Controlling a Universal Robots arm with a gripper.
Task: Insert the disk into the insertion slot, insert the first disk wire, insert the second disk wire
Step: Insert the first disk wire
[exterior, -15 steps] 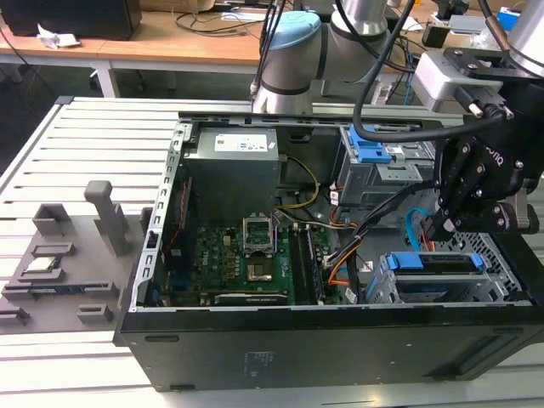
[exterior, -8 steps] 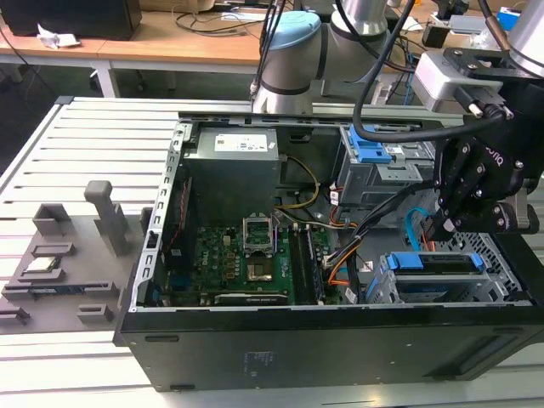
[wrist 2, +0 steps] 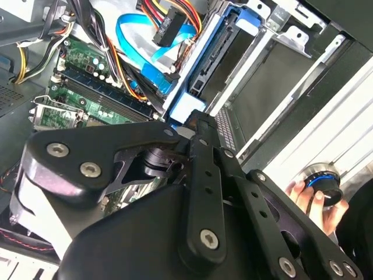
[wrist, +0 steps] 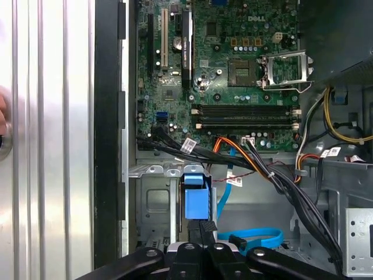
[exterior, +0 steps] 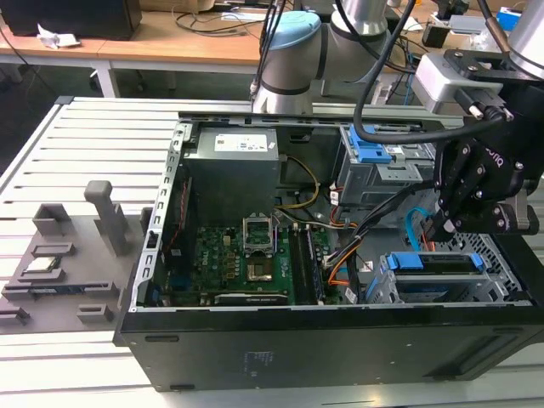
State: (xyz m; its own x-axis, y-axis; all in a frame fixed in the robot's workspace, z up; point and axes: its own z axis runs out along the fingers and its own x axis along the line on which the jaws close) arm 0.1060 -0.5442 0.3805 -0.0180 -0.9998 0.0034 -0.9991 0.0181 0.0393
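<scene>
Taking the green board [exterior: 246, 255] in the open computer case as the landmark, I go from the exterior view's left to its right.

Just past the board's edge lies the orange wire bundle [wrist 2: 165, 26]. Its flat black plug hangs free, apart from the disk. Beside it loops the blue cable [wrist 2: 150, 71]. Its small dark plug lies near the disk's edge, and I judge it is not pushed in.

Further from the board stands the metal cage [exterior: 387, 285], with the disk [exterior: 416, 262] inside it on its edge. The end of the blue frame shows at the cage mouth. I cannot tell if the disk sits fully home.

Over that end hangs the gripper [exterior: 433, 231]. In both wrist views its fingers are together and hold nothing, and the tips are at the blue frame's end. I cannot tell whether they touch it or are just beside it.

I judge the disk to be stiff, rather heavy and easily harmed by knocks. The plastic frame is the safe place to push or hold it, not the bare metal. Both wires are light, soft and springy. They are best held at the hard plug, because the cord would bend away.
</scene>
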